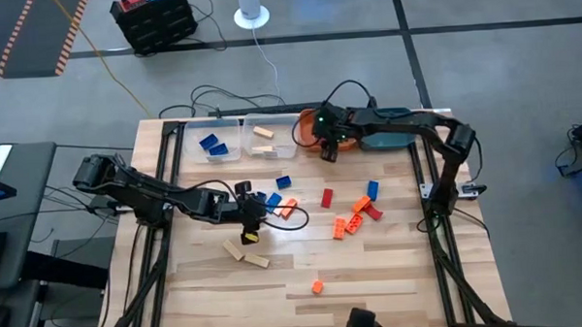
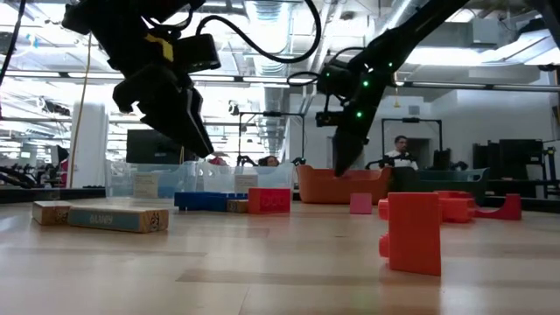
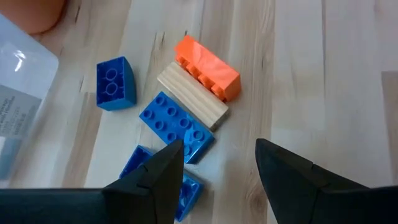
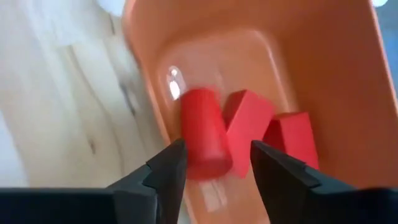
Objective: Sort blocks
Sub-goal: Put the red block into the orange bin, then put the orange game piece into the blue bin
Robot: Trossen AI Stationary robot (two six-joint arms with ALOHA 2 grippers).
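Blocks [image 1: 344,223] lie scattered mid-table: red and orange ones toward the right, blue ones near centre, tan ones [image 1: 246,252] toward the left front, one orange [image 1: 317,287] alone at the front. Some are already sorted: blue in a clear bin [image 1: 213,144], tan in the next clear bin [image 1: 264,140], red in the orange bin [image 4: 323,74]. They look light, rigid, smooth plastic or wood, so probably slippery; best pinched across the short flat sides, not the studs.

Left gripper [image 3: 217,168] hovers over a tight cluster: blue block [image 3: 176,126], tan block [image 3: 191,103] and orange block [image 3: 207,67] touching side by side, blue cube [image 3: 115,83] just apart. Its fingers are about half open, holding nothing. The cluster is crowded, so nudging neighbours is a risk.

Right gripper [image 4: 214,163] is above the orange bin, fingers apart and empty, red blocks [image 4: 242,130] lying in the bin beyond them.
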